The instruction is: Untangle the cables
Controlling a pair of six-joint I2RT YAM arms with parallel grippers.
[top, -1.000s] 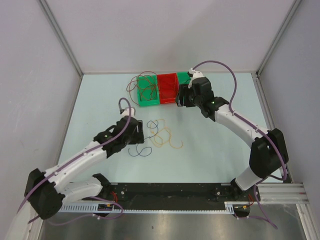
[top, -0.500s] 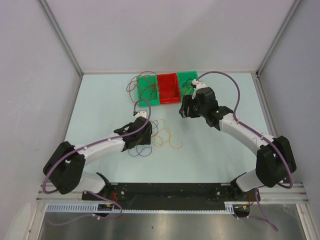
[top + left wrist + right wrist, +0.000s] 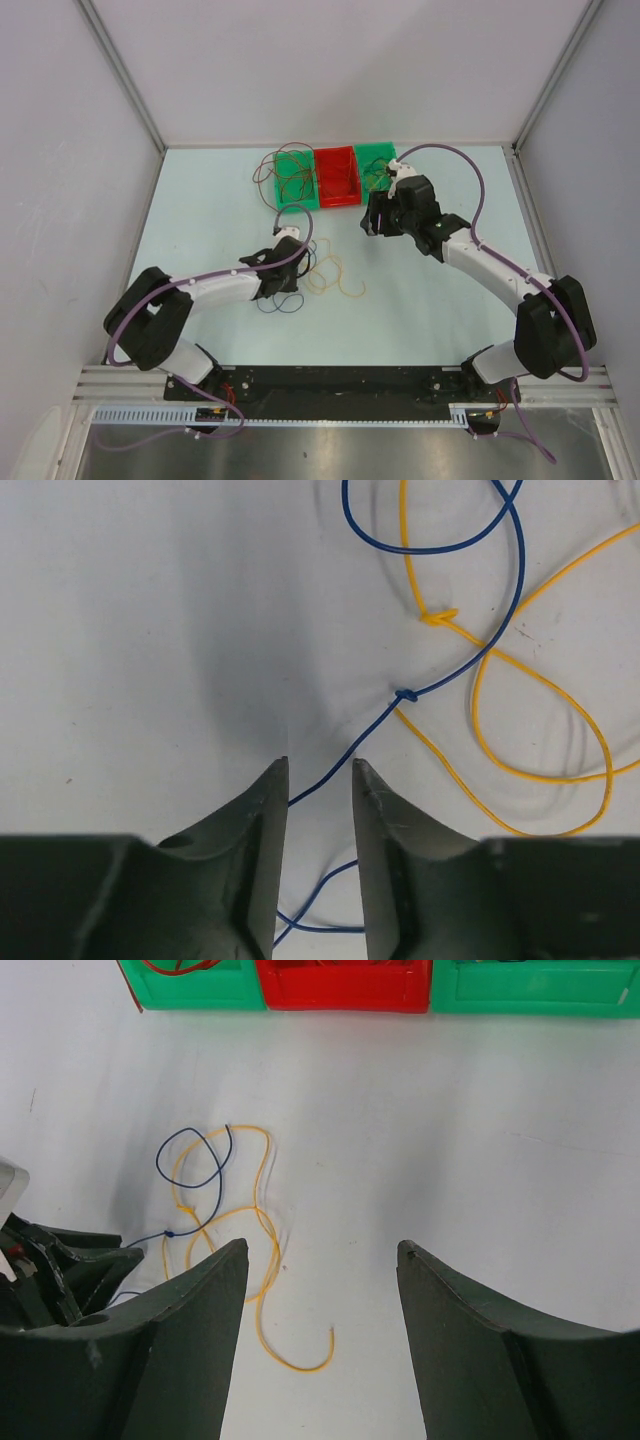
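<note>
I'm lowering the left gripper (image 3: 318, 765) onto the tangle (image 3: 322, 268) on the table (image 3: 430, 290): jaws narrowly parted, now straddling the blue cable (image 3: 404, 694) (not pinched yet). The right gripper (image 3: 322, 1250), wide, is holding still above the table, so separating can begin.

The cables (image 3: 330, 272) are hair-thin wire loops lying slack on the table (image 3: 200, 220) in two groups. In the near group, the blue cable (image 3: 404, 694) lies flat in an open curve and carries one small knot. Below the knot its strand runs into the narrow gap between the fingers of the left gripper (image 3: 320, 780); contact cannot be determined. The yellow cable (image 3: 437, 616) crosses the blue cable at several places, carries its own small knot, and spreads in wide flat curves ending in a free tip. Well apart, toward the far side, the brown and red cables (image 3: 285, 178) form a loose bundle draped over the left green bin (image 3: 298, 207), partly inside it and partly spilling onto the table beside it.
</note>
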